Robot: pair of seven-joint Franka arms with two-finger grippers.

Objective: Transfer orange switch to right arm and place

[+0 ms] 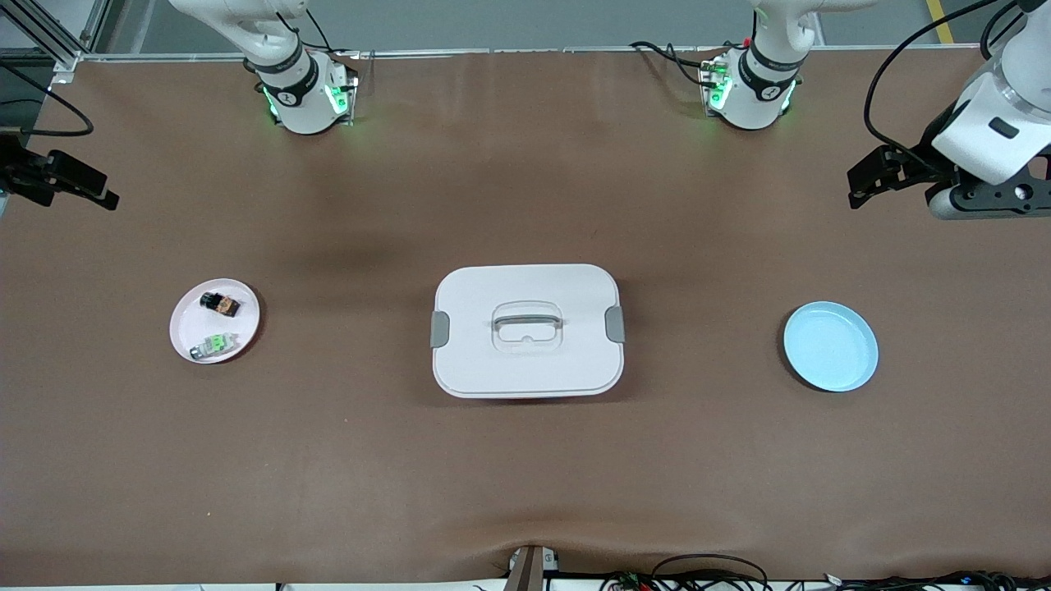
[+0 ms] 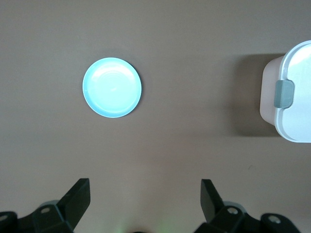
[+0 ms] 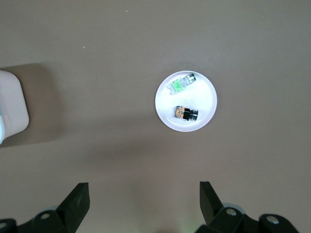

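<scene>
Two white jointed arms with black joint bands, green lights glowing at the bases. Black cables looping from the left arm (image 1: 998, 115). Black two-finger left gripper (image 1: 858, 187) and right gripper (image 1: 103, 197), angular fingers (image 2: 77, 196), round screw holes in the mounts.

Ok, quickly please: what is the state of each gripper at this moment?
Left gripper: open, holding nothing, over bare table near the blue plate.
Right gripper: open, holding nothing; the orange switch lies on the white plate.

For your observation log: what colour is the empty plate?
Light blue plate; clearest in the left wrist view.
</scene>
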